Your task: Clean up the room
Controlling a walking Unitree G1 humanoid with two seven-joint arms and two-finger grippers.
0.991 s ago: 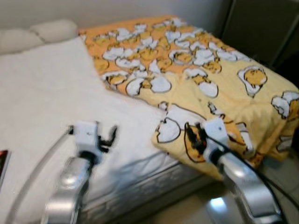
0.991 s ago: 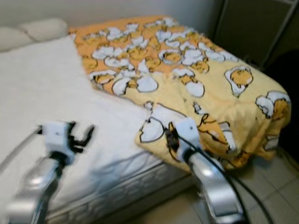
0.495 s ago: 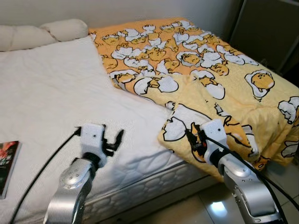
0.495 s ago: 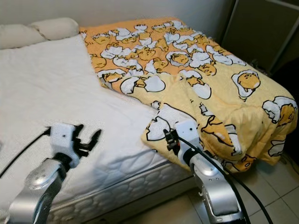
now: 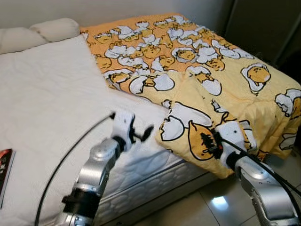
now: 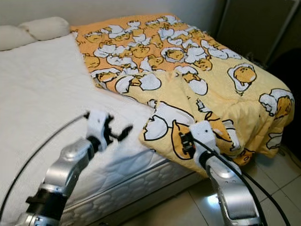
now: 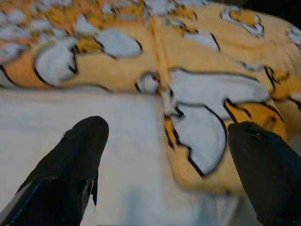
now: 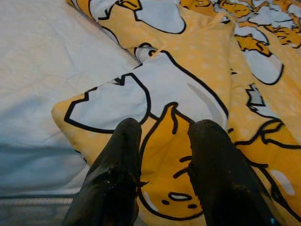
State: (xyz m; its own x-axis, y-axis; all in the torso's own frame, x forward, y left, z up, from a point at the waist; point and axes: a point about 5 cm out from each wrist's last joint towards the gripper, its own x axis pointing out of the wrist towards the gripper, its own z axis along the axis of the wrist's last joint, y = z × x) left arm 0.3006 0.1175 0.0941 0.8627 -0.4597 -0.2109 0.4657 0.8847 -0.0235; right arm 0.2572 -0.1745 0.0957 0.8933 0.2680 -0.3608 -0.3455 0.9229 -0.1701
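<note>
Blanket (image 5: 211, 80) yellow, egg-cartoon print, rumpled, bed (image 5: 42, 103)

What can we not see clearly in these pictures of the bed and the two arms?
- Book: cut by the left eye view's edge; cover unreadable.
- Blanket: its far side hangs over the bed's edge, out of sight.
- Right gripper: whether it touches the blanket cannot be told.
- Left wrist view: blurred; the blanket's print is soft past the left gripper.
- Pillows: cut by the frame.
</note>
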